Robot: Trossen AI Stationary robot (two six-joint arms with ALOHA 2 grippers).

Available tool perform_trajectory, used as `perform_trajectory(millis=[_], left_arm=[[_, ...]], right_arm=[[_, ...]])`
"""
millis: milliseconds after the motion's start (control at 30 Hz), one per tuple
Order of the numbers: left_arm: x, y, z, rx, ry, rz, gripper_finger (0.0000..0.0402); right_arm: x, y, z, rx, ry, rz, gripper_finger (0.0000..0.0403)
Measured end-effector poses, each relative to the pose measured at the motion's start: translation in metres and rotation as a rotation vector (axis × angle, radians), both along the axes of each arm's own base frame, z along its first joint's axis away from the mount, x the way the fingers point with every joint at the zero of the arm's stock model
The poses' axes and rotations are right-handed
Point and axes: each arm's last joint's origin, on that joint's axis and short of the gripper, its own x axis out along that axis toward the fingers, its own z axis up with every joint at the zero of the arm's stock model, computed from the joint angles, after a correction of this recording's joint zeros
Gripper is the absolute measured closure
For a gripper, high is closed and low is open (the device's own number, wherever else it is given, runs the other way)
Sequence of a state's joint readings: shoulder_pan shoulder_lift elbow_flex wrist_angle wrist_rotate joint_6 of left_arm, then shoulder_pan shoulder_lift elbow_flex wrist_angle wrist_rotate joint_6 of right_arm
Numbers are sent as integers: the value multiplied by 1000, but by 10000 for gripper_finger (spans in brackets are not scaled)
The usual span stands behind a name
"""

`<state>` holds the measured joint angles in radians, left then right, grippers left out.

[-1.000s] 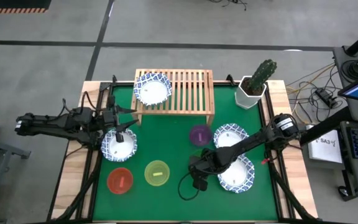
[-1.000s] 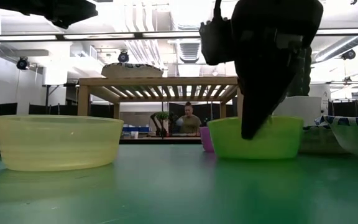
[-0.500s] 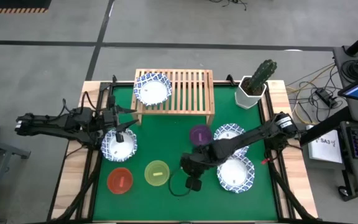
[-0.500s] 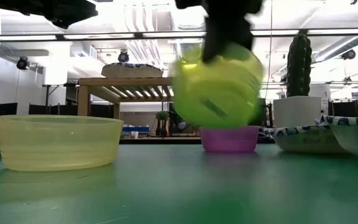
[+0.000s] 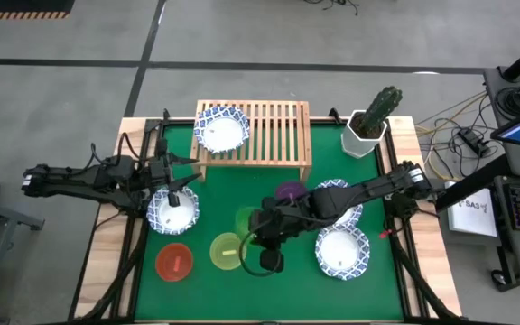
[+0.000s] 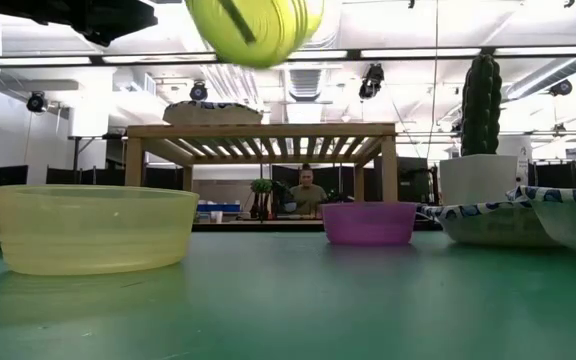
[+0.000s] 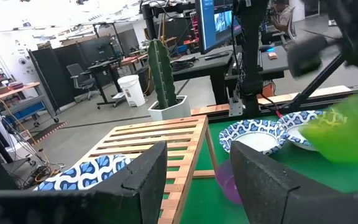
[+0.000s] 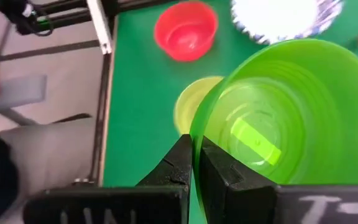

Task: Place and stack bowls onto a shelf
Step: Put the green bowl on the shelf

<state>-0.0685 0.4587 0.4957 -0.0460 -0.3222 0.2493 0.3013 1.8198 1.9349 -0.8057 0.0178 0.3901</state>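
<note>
Your right hand (image 8: 194,163) had its two fingers pinched on the rim of the green bowl (image 8: 278,124), one finger inside and one outside, so the bowl hung forward of the fingertips. In the high view that hand (image 5: 258,227) sat mid-surface with the green bowl (image 5: 246,219) just beside it, lifted off the green surface (image 5: 233,194); the low view showed the bowl (image 6: 254,28) high up, clear of the surface. Below and near it lay the yellow bowl (image 5: 226,251), with the red bowl (image 5: 174,261) beside that one. The purple bowl (image 5: 290,192) stood close behind the right arm, and two blue-rimmed bowls (image 5: 341,252) lay on the right side. The shelf (image 5: 273,134) stood at the far edge, carrying one blue-rimmed bowl (image 5: 221,129) on its left end.

Your left hand (image 5: 171,179) hovered over another blue-rimmed bowl (image 5: 172,211) at the left side, and its fingers (image 7: 145,174) stood apart with nothing between them.
</note>
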Motion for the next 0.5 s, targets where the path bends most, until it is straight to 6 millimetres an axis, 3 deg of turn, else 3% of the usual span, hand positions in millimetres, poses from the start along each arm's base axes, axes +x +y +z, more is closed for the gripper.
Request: perform_trajectory(millis=[233, 500], left_arm=[[0, 0, 0, 0, 0, 0, 242], [0, 0, 0, 0, 0, 0, 242]], right_arm=[[-18, -29, 38, -248, 51, -118, 394], [-26, -99, 37, -441, 238, -202, 394]])
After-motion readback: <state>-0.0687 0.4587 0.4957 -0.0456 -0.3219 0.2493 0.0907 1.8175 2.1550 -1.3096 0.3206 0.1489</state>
